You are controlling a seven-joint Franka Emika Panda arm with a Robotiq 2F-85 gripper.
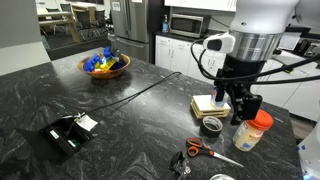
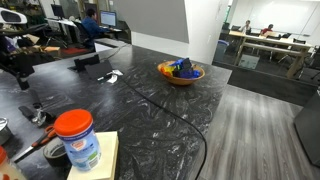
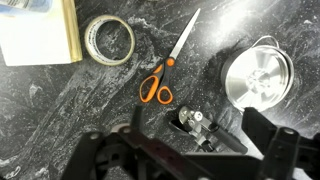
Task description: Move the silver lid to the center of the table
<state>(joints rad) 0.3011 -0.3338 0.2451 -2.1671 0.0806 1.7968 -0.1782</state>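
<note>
The silver lid [image 3: 257,78] is a shiny round metal thing lying on the black marbled table [image 3: 60,110], at the right of the wrist view. In an exterior view only its top edge shows at the bottom border [image 1: 222,177]. My gripper [image 3: 185,160] is open and empty, its two dark fingers spread wide along the bottom of the wrist view. It hangs above the table [image 1: 120,110], apart from the lid. In an exterior view the gripper [image 1: 236,112] hovers to one side of the black ring [image 1: 211,125].
Orange-handled scissors [image 3: 160,80], a small black and metal tool [image 3: 200,128], the ring [image 3: 108,38] and a yellow note pad [image 3: 38,35] lie near the lid. An orange-capped jar [image 1: 252,130] stands beside the arm. A bowl [image 1: 105,65] and a black device [image 1: 65,135] sit further off.
</note>
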